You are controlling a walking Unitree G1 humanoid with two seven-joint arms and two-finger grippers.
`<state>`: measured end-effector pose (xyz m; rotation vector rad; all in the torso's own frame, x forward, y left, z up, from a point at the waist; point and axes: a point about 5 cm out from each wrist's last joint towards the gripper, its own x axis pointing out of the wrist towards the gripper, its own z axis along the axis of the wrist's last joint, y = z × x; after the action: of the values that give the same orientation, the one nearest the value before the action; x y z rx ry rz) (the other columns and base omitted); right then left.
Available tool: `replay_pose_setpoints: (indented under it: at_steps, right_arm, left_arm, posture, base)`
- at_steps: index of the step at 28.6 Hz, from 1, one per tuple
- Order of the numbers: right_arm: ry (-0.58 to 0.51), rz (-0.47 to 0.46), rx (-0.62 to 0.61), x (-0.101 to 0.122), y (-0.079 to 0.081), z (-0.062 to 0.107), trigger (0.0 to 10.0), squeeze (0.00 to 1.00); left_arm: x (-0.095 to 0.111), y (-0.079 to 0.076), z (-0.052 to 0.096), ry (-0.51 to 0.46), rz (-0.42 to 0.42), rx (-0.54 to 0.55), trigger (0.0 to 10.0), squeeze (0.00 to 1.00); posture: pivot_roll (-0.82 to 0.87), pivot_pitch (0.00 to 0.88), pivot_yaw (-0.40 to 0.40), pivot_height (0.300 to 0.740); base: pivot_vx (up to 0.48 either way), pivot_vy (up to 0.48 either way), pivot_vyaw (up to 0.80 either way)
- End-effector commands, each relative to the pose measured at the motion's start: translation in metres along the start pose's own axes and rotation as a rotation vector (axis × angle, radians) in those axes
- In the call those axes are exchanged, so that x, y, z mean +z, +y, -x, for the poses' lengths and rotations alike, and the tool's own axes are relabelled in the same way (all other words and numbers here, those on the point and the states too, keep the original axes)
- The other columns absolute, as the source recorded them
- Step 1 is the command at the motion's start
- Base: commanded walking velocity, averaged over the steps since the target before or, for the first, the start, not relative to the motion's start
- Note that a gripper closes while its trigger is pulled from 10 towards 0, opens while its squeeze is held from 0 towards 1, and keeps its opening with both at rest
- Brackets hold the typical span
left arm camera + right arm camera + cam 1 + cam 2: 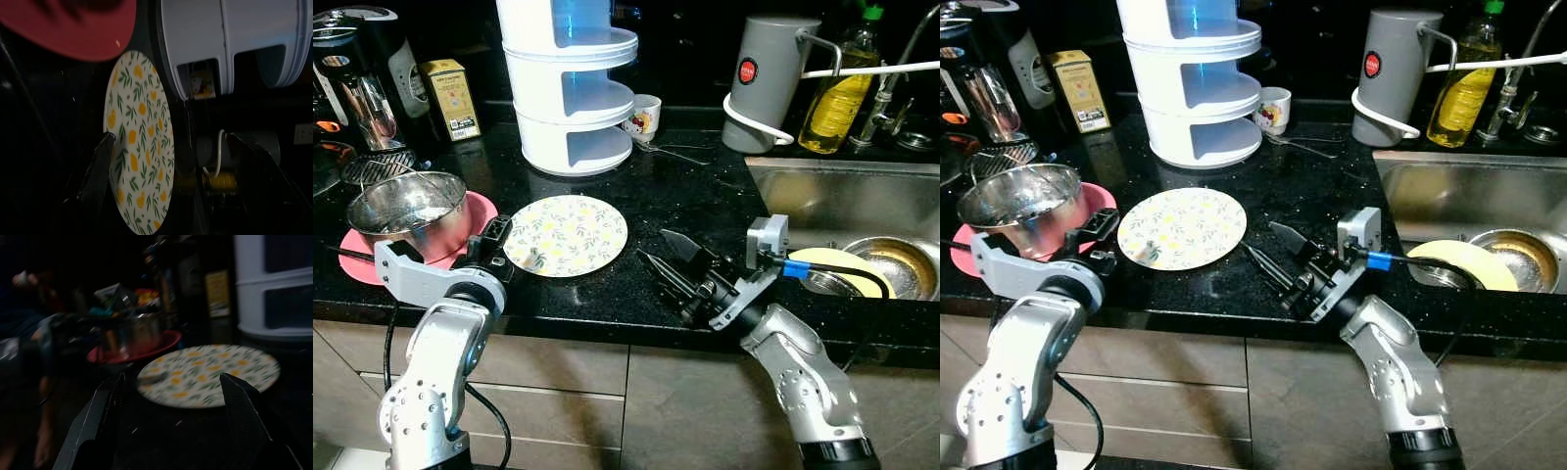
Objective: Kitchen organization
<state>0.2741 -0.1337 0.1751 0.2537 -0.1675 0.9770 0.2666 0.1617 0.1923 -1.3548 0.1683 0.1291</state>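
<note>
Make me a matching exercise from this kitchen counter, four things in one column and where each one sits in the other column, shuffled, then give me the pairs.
Things:
1. round floral plate with yellow and green print
2. shiny steel mixing bowl
3. pale yellow plate
4. small white mug with a cartoon print

Places:
A. in the steel sink
B. on the pink plate
C. flat on the black countertop, between the two pincers
D. at the back, beside the white tiered rack

Pairs: 1-C, 2-B, 3-A, 4-D
</note>
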Motion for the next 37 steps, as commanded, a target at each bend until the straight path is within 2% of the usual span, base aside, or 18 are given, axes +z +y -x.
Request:
replay_pose_setpoints:
  at_steps: [1,9,14,15,18,19,29,33,37]
  right_arm:
    - [0.002,-0.018,0.043,0.001,0.006,-0.001,10.0,0.0]
    - [0.015,-0.027,0.067,0.0,0.011,0.001,10.0,0.0]
    - [0.018,-0.029,0.07,-0.001,0.012,0.001,10.0,0.0]
    - [0.023,-0.031,0.073,0.0,0.012,0.002,10.0,0.0]
    - [0.025,-0.032,0.074,0.0,0.012,0.002,10.0,0.0]
    - [0.028,-0.034,0.077,0.0,0.013,0.003,10.0,0.0]
    - [0.041,-0.039,0.083,0.0,0.013,0.004,10.0,0.0]
    - [0.044,-0.04,0.084,0.0,0.013,0.004,10.0,0.0]
    - [0.045,-0.039,0.083,0.001,0.013,0.004,10.0,0.0]
  left_arm:
    - [-0.031,0.011,0.0,0.101,0.128,0.052,10.0,0.0]
    - [-0.039,-0.001,-0.004,0.164,0.15,0.012,10.0,0.0]
    - [-0.041,-0.003,-0.004,0.177,0.151,0.004,10.0,0.0]
    - [-0.047,-0.008,-0.002,0.222,0.161,-0.015,10.0,0.0]
    - [-0.051,-0.009,-0.001,0.244,0.165,-0.022,10.0,0.0]
    - [-0.059,-0.011,0.003,0.295,0.164,-0.025,10.0,0.0]
    - [-0.068,0.002,0.018,0.376,0.142,0.025,10.0,0.0]
    - [-0.074,0.002,0.027,0.468,0.097,0.0,10.0,0.0]
    - [-0.07,0.008,0.032,0.476,0.067,0.024,10.0,0.0]
  posture:
    - [0.01,0.0,0.007,0.74]
    - [0.0,0.0,0.014,0.74]
    - [0.0,0.0,0.014,0.74]
    - [0.0,0.0,0.012,0.74]
    - [0.0,0.0,0.012,0.74]
    - [0.0,0.0,0.011,0.74]
    - [0.0,0.0,0.002,0.74]
    - [0.0,0.0,0.0,0.74]
    - [0.01,0.0,-0.002,0.74]
  base:
    - [0.0,0.0,0.0]
    - [0.0,0.0,0.0]
    - [0.0,0.0,0.0]
    - [0.0,0.0,0.0]
    - [0.0,0.0,0.0]
    - [0.0,0.0,0.0]
    - [0.0,0.0,0.0]
    - [0.0,0.0,0.0]
    - [0.0,0.0,0.0]
